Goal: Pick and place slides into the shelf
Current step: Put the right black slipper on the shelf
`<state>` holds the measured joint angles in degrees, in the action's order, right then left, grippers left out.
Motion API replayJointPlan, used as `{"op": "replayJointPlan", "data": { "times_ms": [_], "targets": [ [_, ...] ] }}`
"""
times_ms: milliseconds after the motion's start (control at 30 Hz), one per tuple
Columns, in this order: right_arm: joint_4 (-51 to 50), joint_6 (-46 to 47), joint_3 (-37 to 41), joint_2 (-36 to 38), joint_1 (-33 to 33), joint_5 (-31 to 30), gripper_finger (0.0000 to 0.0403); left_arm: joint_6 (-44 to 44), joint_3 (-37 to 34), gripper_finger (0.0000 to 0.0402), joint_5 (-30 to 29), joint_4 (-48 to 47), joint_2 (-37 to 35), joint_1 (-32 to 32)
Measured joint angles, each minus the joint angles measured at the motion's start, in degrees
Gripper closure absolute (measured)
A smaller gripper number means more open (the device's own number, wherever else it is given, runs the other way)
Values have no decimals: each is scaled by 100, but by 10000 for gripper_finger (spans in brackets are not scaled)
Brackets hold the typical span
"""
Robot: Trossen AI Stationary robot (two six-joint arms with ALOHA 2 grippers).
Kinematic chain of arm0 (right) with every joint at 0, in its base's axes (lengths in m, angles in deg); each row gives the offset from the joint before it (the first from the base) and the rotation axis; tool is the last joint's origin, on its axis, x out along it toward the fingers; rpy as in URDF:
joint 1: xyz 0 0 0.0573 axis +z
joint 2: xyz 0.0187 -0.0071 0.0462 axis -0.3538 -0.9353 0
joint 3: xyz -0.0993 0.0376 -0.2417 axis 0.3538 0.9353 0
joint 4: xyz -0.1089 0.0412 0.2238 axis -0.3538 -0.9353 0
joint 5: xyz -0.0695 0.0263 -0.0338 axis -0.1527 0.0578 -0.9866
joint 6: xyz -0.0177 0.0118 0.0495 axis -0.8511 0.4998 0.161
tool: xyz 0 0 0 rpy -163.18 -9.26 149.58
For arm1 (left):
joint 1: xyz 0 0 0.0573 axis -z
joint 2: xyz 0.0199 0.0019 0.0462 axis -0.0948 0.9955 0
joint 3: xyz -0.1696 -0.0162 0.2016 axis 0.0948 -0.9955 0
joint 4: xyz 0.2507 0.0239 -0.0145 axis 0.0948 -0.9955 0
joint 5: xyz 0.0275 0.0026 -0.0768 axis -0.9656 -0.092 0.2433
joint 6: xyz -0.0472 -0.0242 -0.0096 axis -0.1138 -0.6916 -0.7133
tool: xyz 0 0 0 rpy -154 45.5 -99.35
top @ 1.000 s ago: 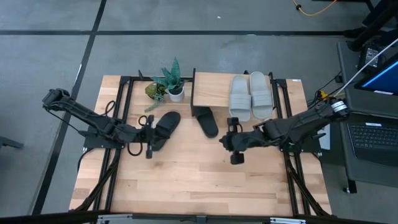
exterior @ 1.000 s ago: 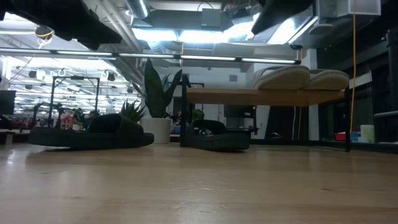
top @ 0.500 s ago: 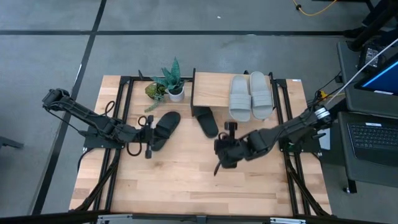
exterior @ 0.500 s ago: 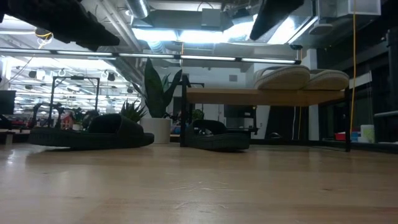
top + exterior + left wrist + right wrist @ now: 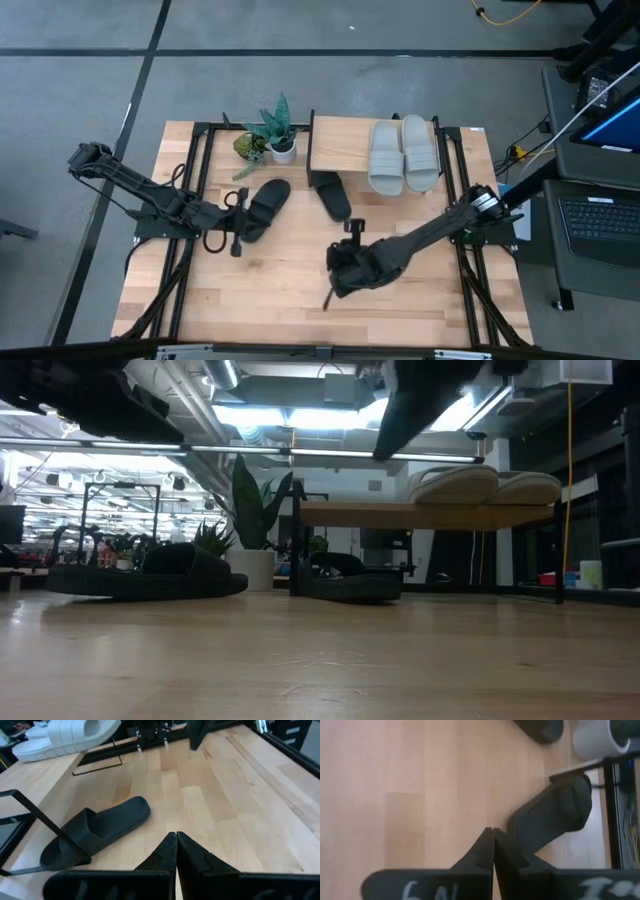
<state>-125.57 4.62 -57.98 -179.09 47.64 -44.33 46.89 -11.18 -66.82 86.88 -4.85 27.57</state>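
Two light grey slides (image 5: 403,155) lie side by side, soles down, on the shelf's wooden top board (image 5: 335,148) at the table's far side. One black slide (image 5: 331,194) rests on the table with its far end under that board. The other black slide (image 5: 262,208) lies on the table to the left of it. My left gripper (image 5: 236,246) hovers shut over that slide, holding nothing; its shut fingers show in its wrist view (image 5: 176,840). My right gripper (image 5: 341,246) hangs shut over the bare middle of the table, nearer than the slides, pointing down at a slant (image 5: 493,834).
A small potted plant in a white pot (image 5: 281,143) and a second small plant (image 5: 249,147) stand at the far edge, left of the shelf. The shelf's black metal frame (image 5: 610,795) stands beside the black slide. Bare tabletop (image 5: 300,310) spreads toward the near edge.
My right gripper has swung from beside the shelf toward the table's near edge and leftward, sinking and tipping away from straight down, fingers staying shut. The slides have not moved.
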Motion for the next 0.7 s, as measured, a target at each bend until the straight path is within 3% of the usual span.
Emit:
{"op": "replayJointPlan", "data": {
  "times_ms": [267, 500, 700],
  "targets": [
    [153, 44, 0, -238, -345, -12, 382, -2, 0, 401, 15, -329, 2, 0],
    [198, -269, 25, -274, -604, 11, 312, 6, 0, 401, 15, -454, 2, 0],
    [352, -388, 560, -287, -776, 40, 251, 39, 2, 401, 15, -534, 2, 0]
  ]
}}
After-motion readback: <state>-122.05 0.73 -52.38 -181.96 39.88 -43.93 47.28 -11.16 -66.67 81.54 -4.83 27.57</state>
